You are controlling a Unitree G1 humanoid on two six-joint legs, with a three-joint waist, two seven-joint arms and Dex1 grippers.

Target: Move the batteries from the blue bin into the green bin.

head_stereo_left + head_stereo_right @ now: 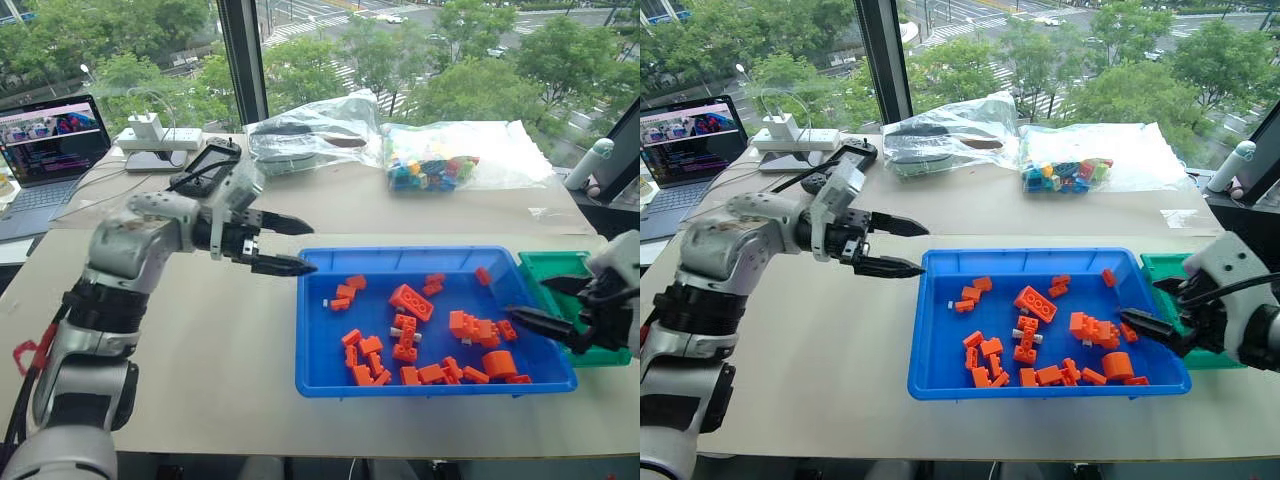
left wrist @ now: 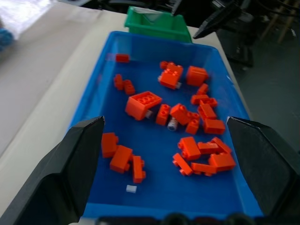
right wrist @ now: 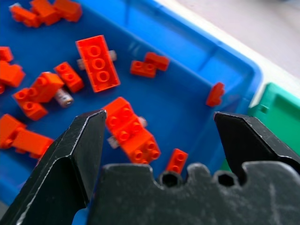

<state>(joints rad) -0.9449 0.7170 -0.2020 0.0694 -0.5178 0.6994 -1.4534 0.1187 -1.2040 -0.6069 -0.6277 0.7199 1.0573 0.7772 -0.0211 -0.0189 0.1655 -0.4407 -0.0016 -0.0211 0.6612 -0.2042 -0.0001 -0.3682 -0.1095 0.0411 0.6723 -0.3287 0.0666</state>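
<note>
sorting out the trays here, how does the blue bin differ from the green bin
The blue bin is the larger tray; the green bin beside it is much smaller. The blue bin holds scattered orange bricks with a few batteries among them; no bricks show in the visible part of the green bin. Both are rectangular plastic trays with raised rims on the same table.

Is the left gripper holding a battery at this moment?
No, the left gripper is open and empty, beside the blue bin.
</note>
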